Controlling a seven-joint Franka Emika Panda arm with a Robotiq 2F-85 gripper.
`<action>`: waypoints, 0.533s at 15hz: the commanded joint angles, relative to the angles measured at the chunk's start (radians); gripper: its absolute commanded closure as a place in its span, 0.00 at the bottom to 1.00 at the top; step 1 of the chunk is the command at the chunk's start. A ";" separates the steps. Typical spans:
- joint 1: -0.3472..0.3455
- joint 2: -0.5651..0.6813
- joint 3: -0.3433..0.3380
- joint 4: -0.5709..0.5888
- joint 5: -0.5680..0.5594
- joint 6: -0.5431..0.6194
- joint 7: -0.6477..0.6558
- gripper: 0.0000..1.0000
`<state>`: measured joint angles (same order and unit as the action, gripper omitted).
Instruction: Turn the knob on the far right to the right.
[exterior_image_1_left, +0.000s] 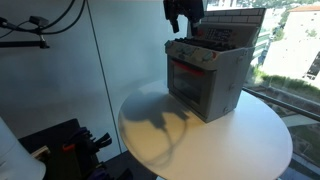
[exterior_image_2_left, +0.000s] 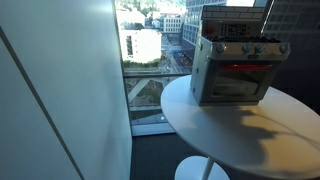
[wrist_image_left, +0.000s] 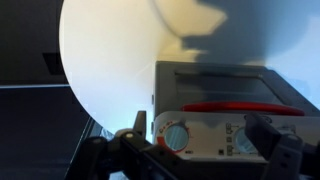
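A grey toy oven with a red door handle stands on the round white table; it also shows in an exterior view. A row of small knobs runs along its top front panel, and the far right one is at the panel's end. In the wrist view two knobs show, one red-ringed and one partly behind a finger. My gripper hangs open and empty above the oven's top, touching nothing; it shows in an exterior view.
The table's rim is close to a tall window with a city view. A pale wall panel stands beside it. Dark equipment with cables sits on the floor by the table.
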<state>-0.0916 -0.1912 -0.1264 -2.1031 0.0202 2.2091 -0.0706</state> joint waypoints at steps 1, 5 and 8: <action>-0.019 0.008 -0.001 -0.027 -0.004 0.105 0.053 0.00; -0.020 0.017 -0.002 -0.028 0.001 0.099 0.042 0.00; -0.020 0.017 -0.003 -0.030 0.001 0.101 0.045 0.00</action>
<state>-0.1097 -0.1747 -0.1310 -2.1352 0.0201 2.3118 -0.0244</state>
